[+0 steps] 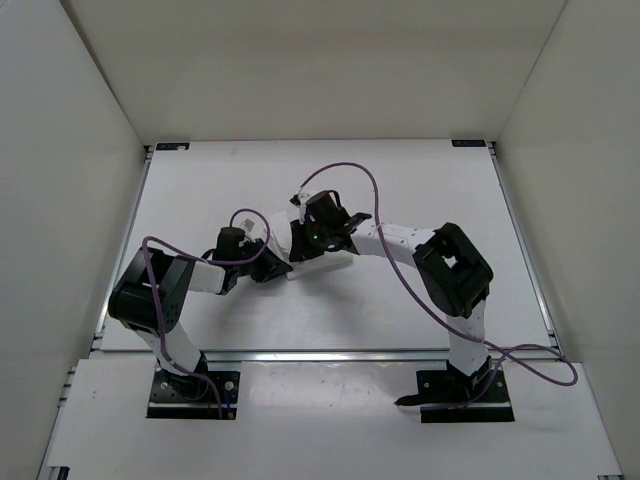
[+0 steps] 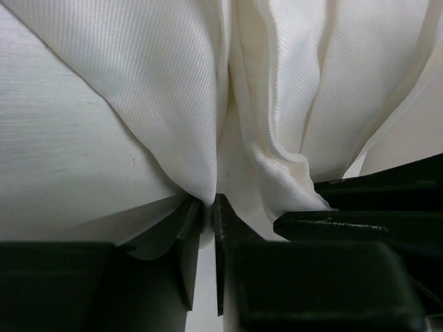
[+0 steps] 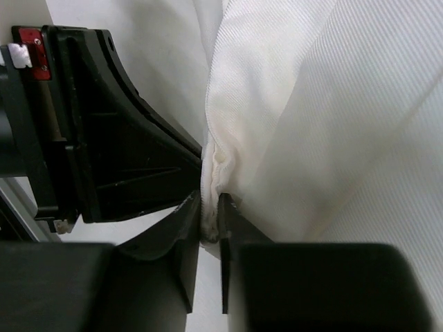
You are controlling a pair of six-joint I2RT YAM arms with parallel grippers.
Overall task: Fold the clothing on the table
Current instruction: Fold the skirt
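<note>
Our right fingers (image 3: 242,266) pinch a bunched edge of the clothing (image 3: 311,124); left fingers (image 2: 185,259) nip a fold too, barely a slit btwn them. It sits crumpled mid desk (image 1: 400,180), btwn both arms. We see no neat fold yet; most work's left, we judge.

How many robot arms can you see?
2. The left arm rises from the near-left edge of the table, the right arm from the near-right; both reach to the white clothing in the middle. None seems hidden.
</note>
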